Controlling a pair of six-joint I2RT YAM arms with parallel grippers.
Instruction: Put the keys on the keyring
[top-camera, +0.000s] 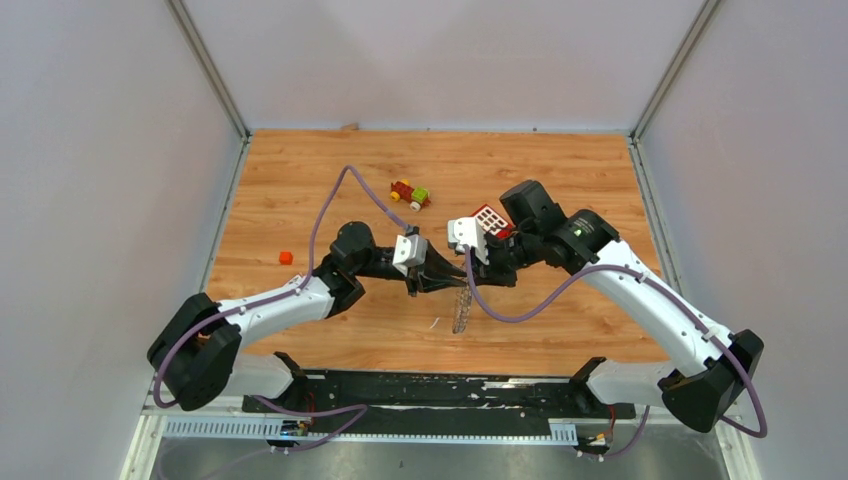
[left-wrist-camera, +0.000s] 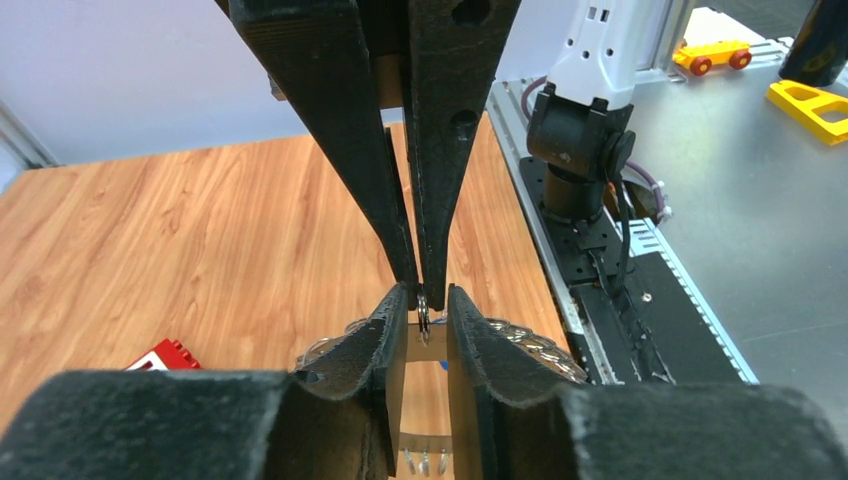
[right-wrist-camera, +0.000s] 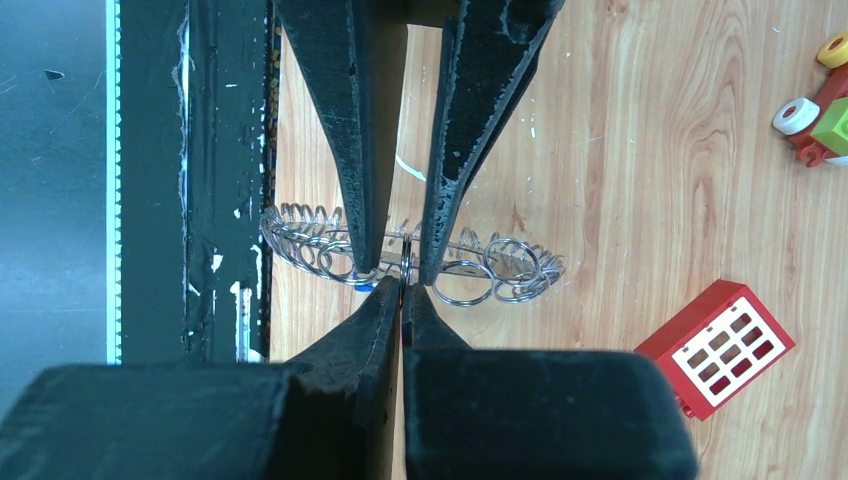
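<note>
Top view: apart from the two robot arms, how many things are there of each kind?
Toy car: 1
Red blocks: 2 (windowed block, small cube)
Silver keyring: 1
Total: 4

The right gripper (right-wrist-camera: 402, 296) has its fingers pressed together on a silver ring of the keyring (right-wrist-camera: 404, 258), seen edge-on. Facing it, the left gripper (right-wrist-camera: 396, 272) holds its fingers apart, one on either side of that ring. A blue speck (right-wrist-camera: 363, 284) shows at one left fingertip. Beneath them hangs the keyring (right-wrist-camera: 500, 268), a string of silver loops above the bench (right-wrist-camera: 620, 160), one end toward the black strip (right-wrist-camera: 220, 150) along the near edge. A red block (right-wrist-camera: 715, 345) with white squares and a wheeled toy (right-wrist-camera: 815, 105) sit farther from that edge.
</note>
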